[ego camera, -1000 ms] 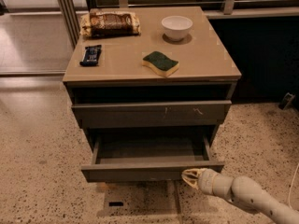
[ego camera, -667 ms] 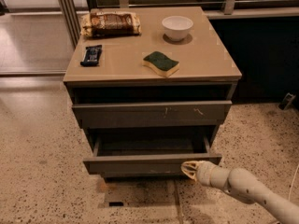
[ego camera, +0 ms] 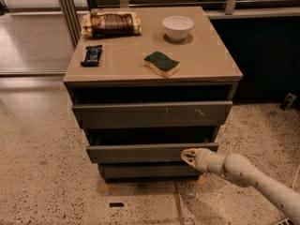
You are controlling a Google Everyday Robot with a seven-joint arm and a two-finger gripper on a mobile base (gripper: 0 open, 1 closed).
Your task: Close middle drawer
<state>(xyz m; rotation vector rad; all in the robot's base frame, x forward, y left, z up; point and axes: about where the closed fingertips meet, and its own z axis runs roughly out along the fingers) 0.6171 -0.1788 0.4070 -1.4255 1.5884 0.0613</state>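
The middle drawer [ego camera: 140, 153] is a plain grey-brown panel as wide as the cabinet. It stands out only a little, with a narrow dark gap above its front. My gripper [ego camera: 187, 156] sits at the end of a pale arm that comes in from the lower right. Its tip rests against the right part of the drawer's front panel. The top drawer [ego camera: 150, 114], with small pale scratch marks, also stands slightly out. The lowest drawer front [ego camera: 150, 171] is below and set further back.
On the cabinet top [ego camera: 206, 55] are a white bowl [ego camera: 178, 27], a green and yellow sponge [ego camera: 161, 63], a dark snack bar [ego camera: 91, 55] and a brown packet [ego camera: 111, 23]. Speckled floor surrounds the cabinet. A metal rail post [ego camera: 65, 8] stands behind on the left.
The middle drawer has slid most of the way into the cabinet. My gripper moved forward with it, staying against its front panel.
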